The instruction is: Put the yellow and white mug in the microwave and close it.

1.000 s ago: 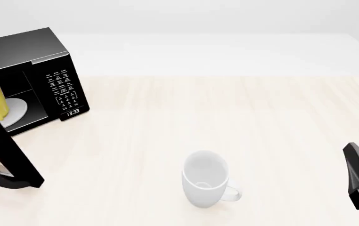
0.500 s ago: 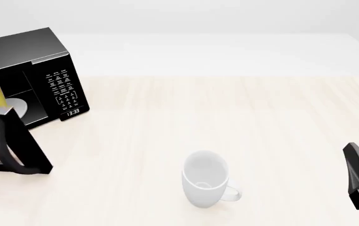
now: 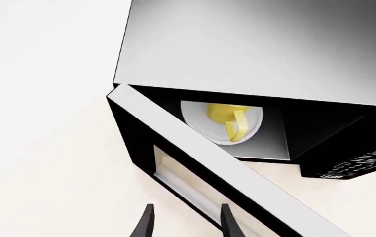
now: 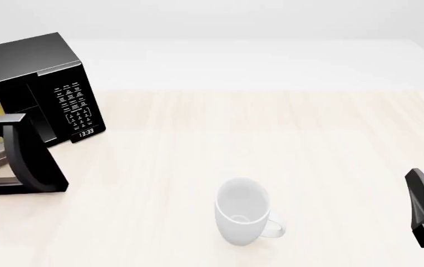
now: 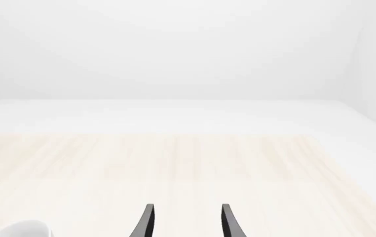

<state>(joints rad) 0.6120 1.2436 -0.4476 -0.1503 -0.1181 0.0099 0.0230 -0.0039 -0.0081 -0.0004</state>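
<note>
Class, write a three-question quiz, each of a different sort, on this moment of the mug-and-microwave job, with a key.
1. True or false: the yellow and white mug is already inside the microwave.
2. Multiple choice: the microwave door is (a) fully shut, (b) partly open, (c) missing.
3. Short answer: what stands on the table nearest the right hand?

Key:
1. True; it sits on the white turntable plate.
2. b; the left hand is open just outside the door.
3. The all-white mug; the right hand is open and holds nothing.
</note>
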